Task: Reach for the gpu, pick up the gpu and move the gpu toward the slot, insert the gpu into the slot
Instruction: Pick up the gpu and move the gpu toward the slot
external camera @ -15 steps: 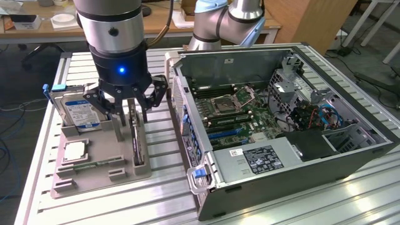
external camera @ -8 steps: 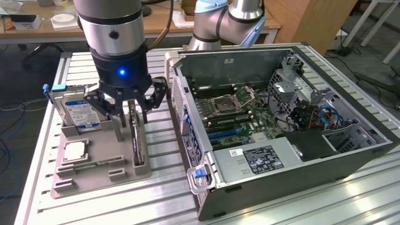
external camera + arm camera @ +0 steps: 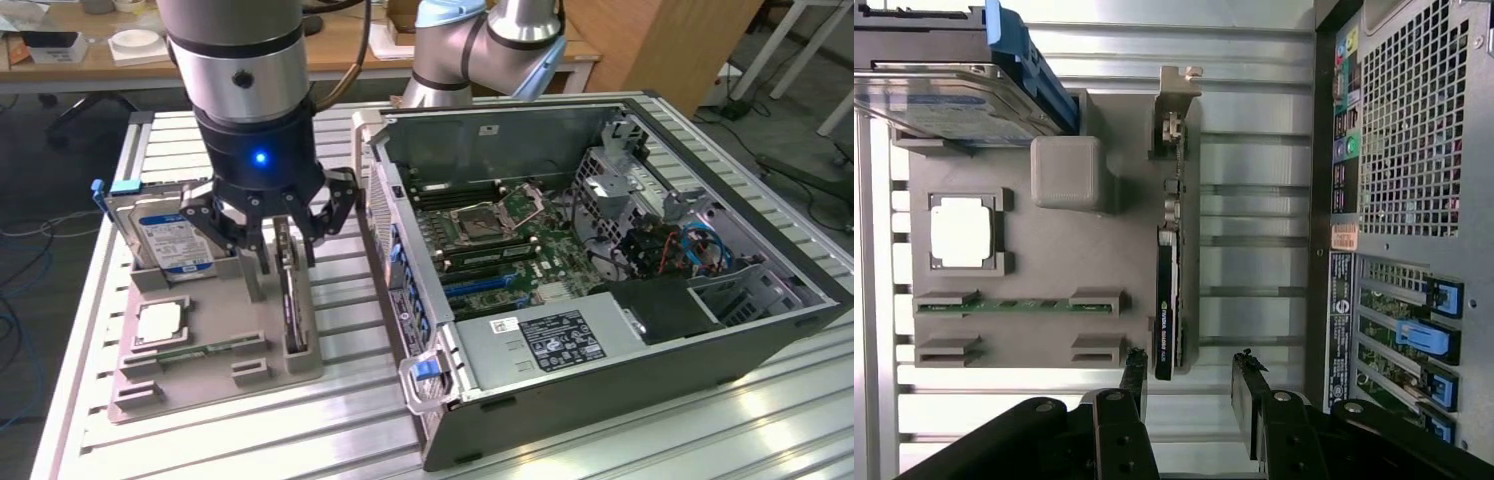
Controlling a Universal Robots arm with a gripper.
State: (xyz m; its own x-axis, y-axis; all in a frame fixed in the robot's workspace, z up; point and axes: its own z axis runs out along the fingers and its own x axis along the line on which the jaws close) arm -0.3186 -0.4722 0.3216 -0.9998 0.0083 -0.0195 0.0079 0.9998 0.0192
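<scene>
Hovering over the gray fixture tray point(image 3: 200, 375) with my gripper point(image 3: 284, 250) directly above the gpu point(image 3: 291, 290). Fingers part open, nothing pinched. In the wrist view the two fingertips point(image 3: 1137, 358) sit on either side of one end of the gpu point(image 3: 1167, 300); can't tell whether either pad touches it.

The gpu stands on its long edge in a holder on the side of the tray point(image 3: 1054, 250) nearest the computer case point(image 3: 747, 330), with its metal bracket at the far end from my fingers. On the same tray: hard drive point(image 3: 167, 240) upright at the back, processor chip point(image 3: 160, 320) flat in its recess, memory stick point(image 3: 200, 350) lying just in front of it.

The case lies open on the slatted table point(image 3: 334, 430) to the exterior view's right of the tray. Green motherboard point(image 3: 534, 260) is exposed inside, and the slot point(image 3: 483, 287) on it is unoccupied, well apart from the gpu.
</scene>
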